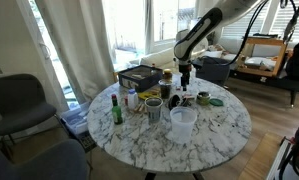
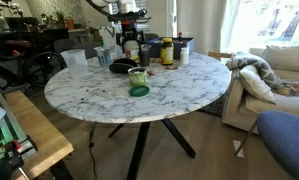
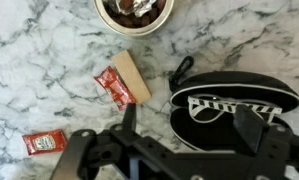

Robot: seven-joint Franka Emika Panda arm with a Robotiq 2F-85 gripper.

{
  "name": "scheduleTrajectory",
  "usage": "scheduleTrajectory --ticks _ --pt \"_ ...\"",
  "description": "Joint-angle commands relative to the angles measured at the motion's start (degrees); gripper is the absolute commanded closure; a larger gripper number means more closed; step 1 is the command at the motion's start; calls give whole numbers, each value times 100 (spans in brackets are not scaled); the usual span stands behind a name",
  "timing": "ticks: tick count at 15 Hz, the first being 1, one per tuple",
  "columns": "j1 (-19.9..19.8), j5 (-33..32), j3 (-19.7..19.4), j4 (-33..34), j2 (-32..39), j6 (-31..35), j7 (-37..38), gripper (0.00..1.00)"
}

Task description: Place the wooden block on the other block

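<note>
In the wrist view a light wooden block (image 3: 135,78) lies on the marble table (image 3: 49,60), with a red sauce packet (image 3: 112,86) against its left side. I see more light wooden blocks by a white bottle. My gripper (image 3: 189,122) is open and empty, above the table. Its left finger is just below the block. Its right finger is over an open black glasses case (image 3: 229,100). In both exterior views the gripper (image 1: 185,75) (image 2: 130,45) hangs low over the cluttered far part of the round table.
An open jar (image 3: 139,12) sits beyond the block and another red packet (image 3: 44,143) lies to the left. On the table stand a green bottle (image 1: 116,108), a clear tub (image 1: 182,122) and jars (image 2: 167,50). Chairs stand around the table.
</note>
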Motion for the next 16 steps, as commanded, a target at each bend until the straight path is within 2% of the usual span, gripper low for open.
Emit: scheduleTrajectory --ticks 1,3,5,8,16 --pt "-153 -388 -220 45 25 -293 -344 0" --pt "-316 -362 -308 75 51 -409 -691 0" --pt "-497 -161 -345 -16 160 -26 -947 0" --pt "-700 130 -295 -7 311 144 -1191 0" --pt "-702 612 -205 29 538 388 -1037 0"
